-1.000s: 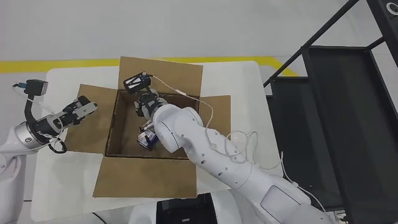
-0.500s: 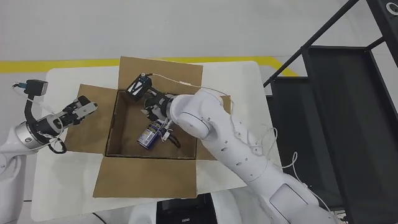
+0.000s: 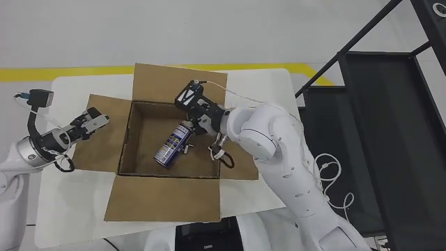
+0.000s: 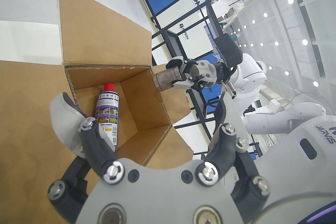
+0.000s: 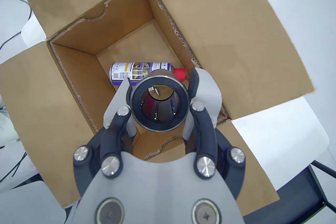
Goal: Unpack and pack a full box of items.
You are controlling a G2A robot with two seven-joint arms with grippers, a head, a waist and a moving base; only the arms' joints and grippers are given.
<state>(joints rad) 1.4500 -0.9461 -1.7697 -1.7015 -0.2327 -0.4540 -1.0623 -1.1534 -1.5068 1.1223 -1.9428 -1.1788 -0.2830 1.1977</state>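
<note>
An open cardboard box [image 3: 139, 164] stands mid-table with its flaps spread. On its floor lies a blue-and-white spray can [image 3: 172, 144] with a red cap [image 5: 179, 73], also visible from the left wrist [image 4: 107, 109]. My right gripper [image 5: 160, 80] is shut on a hollow metal cylinder [image 5: 160, 107] and holds it above the box's right side [image 3: 201, 118]. From the left wrist, that cylinder [image 4: 164, 79] hangs above the box's far wall. My left gripper [image 4: 147, 114] hovers open over the left flap [image 3: 94, 122], with nothing between its fingers.
The white table [image 3: 70, 202] shows bare strips around the box. A black metal shelf rack [image 3: 390, 111] stands close on the right. A thin white cable [image 3: 237, 104] trails from the right wrist over the box's far flap.
My right arm has risen out of the box and swung toward its right side with the metal cylinder, uncovering the spray can. The left arm has not moved.
</note>
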